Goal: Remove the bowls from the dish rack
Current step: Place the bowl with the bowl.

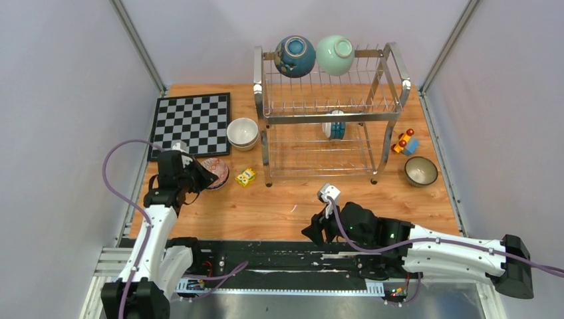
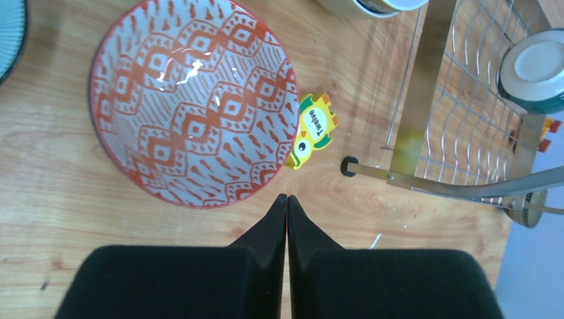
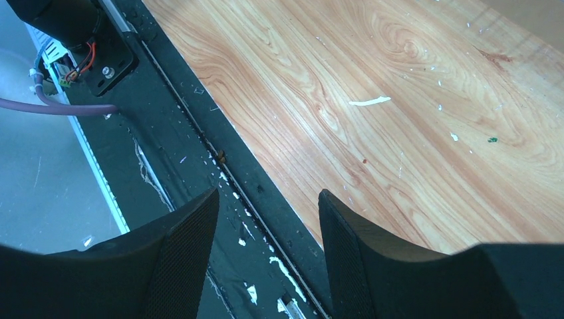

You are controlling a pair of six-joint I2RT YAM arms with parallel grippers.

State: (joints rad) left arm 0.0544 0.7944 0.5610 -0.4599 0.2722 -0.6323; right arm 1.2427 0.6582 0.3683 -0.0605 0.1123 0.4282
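Note:
The dish rack (image 1: 312,119) stands at the back middle of the table. On its top tier sit a dark blue bowl (image 1: 294,56) and a mint green bowl (image 1: 335,54); a white and blue bowl (image 1: 334,125) stands on edge in the lower tier. A red-patterned bowl (image 2: 193,100) rests upright on the table, just ahead of my left gripper (image 2: 286,197), whose fingers are shut together with nothing between them. Two stacked cream bowls (image 1: 243,133) and a dark-rimmed bowl (image 1: 421,171) also sit on the table. My right gripper (image 3: 266,193) hangs open and empty over the table's near edge.
A yellow block (image 2: 312,129) lies between the red-patterned bowl and the rack's front left leg (image 2: 425,86). A chessboard (image 1: 193,123) lies at the back left. A toy car (image 1: 404,141) sits right of the rack. A pale blue bowl's edge (image 2: 10,33) shows at the left.

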